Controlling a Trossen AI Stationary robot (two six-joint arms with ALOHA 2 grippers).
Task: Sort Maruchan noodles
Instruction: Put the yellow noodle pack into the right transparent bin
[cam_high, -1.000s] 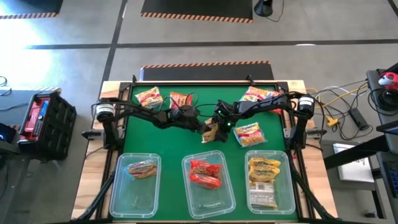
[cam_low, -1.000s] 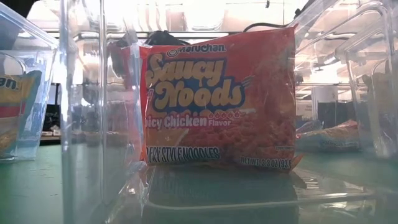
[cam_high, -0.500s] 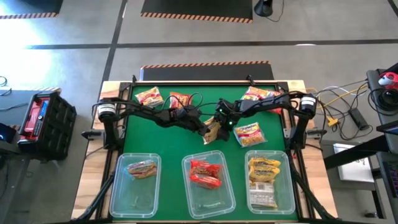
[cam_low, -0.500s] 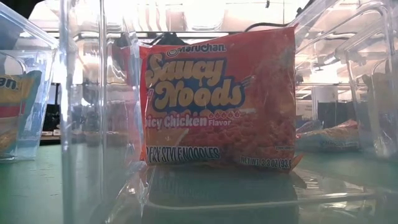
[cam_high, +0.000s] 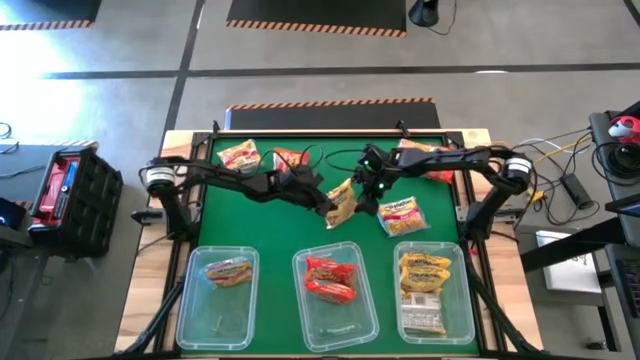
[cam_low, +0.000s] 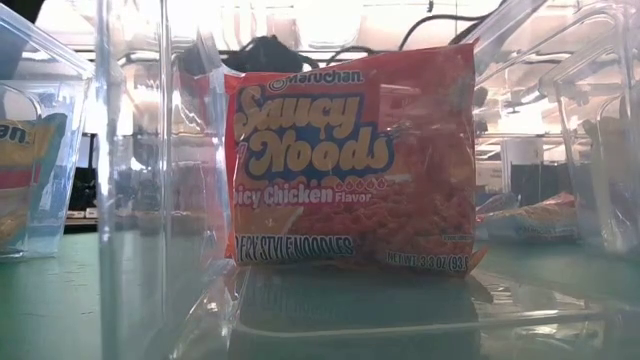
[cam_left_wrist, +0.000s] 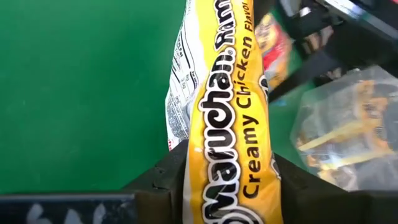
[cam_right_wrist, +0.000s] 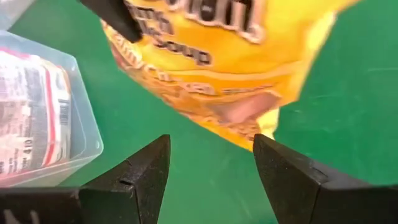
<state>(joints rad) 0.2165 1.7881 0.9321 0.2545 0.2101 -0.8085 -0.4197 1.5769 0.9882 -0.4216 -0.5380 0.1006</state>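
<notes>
A yellow Maruchan noodle packet (cam_high: 341, 202) is at the middle of the green table, with my left gripper (cam_high: 326, 208) shut on it. My right gripper (cam_high: 372, 191) hangs open just to the right of it and touches nothing; in the right wrist view the yellow packet (cam_right_wrist: 224, 68) fills the space beyond its spread fingers. Loose packets lie flat at the far left (cam_high: 240, 156) (cam_high: 291, 160), the far right (cam_high: 414, 153) and right of centre (cam_high: 400, 213). Three clear bins at the near edge hold sorted packets. My left gripper pinches the yellow packet between its two fingers (cam_left_wrist: 163, 182) at one end (cam_left_wrist: 227, 177), the packet standing edge-on between them. The fingers come from the table's left, slanting down. The rest of the packet reaches out beyond the fingertips, lifted off the green mat.
Near the front edge stand the left bin (cam_high: 219, 318) with one packet, the middle bin (cam_high: 337, 318) with red packets and the right bin (cam_high: 429, 322) with yellow ones. In the low view an orange-red Saucy Noods packet (cam_low: 350, 165) leans upright in the middle bin.
My right gripper has drawn up and back from the yellow packet, toward the table's far right, staying open. The packet stays with my left gripper, a little higher and showing more of its yellow face from above.
</notes>
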